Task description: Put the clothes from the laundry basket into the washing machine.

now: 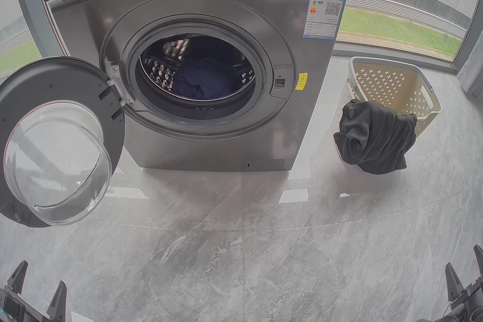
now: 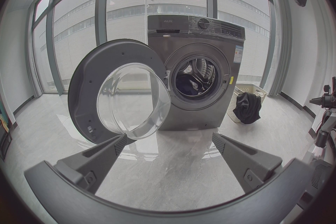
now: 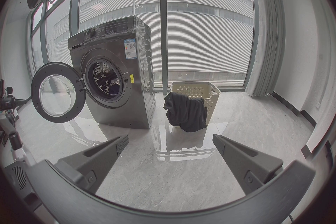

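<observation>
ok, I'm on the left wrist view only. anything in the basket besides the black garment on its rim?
Observer: The head view looks down into it. The parts of the basket inner walls that show are bare. The black garment hangs over the near rim and hides the bottom, so I can't rule out something under it.
Operator: and the right jaws, holding anything?
Observer: No. In the right wrist view the right jaws stand wide open with nothing between them, and the basket is straight ahead of them across bare floor.
</observation>
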`<state>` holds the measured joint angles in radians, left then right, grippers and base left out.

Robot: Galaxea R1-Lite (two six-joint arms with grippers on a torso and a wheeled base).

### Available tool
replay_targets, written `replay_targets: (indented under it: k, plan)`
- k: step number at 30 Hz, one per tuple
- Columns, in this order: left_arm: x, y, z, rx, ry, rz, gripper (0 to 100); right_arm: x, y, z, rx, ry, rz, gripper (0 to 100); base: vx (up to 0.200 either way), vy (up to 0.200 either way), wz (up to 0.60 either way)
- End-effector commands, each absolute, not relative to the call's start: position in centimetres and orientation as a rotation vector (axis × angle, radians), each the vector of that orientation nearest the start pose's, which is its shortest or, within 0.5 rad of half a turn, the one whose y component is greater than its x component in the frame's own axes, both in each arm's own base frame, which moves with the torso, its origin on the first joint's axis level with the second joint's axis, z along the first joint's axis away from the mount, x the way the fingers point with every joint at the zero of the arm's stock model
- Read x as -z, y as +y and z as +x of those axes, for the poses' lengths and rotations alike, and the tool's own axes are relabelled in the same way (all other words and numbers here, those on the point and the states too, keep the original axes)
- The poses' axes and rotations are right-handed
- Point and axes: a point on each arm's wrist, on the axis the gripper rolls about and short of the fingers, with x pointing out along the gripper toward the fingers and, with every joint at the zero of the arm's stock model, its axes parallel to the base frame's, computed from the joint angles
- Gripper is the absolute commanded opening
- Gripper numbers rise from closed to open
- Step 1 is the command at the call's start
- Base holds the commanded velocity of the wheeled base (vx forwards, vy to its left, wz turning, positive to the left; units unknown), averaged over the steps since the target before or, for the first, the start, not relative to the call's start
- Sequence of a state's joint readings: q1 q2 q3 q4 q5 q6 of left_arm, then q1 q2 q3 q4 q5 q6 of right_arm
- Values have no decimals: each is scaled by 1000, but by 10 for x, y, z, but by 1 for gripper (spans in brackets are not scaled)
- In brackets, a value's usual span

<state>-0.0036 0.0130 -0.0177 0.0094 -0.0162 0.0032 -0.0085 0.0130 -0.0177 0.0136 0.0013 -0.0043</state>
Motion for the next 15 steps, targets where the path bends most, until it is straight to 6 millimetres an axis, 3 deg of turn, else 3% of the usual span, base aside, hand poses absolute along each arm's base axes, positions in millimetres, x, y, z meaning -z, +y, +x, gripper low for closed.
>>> replay_targets:
  k: [1,5,15]
  plan:
    - [-75,0,-23,20,9,5,100,-76,0,-22,6,21,-3,100,0,0,0]
    - [-75,0,-23,20,9,6,100,-76,0,-22,6,21,-5,100,0,0,0]
    - [-75,0,-23,20,9,3,100,-76,0,-22,6,21,-5,100,200,0,0]
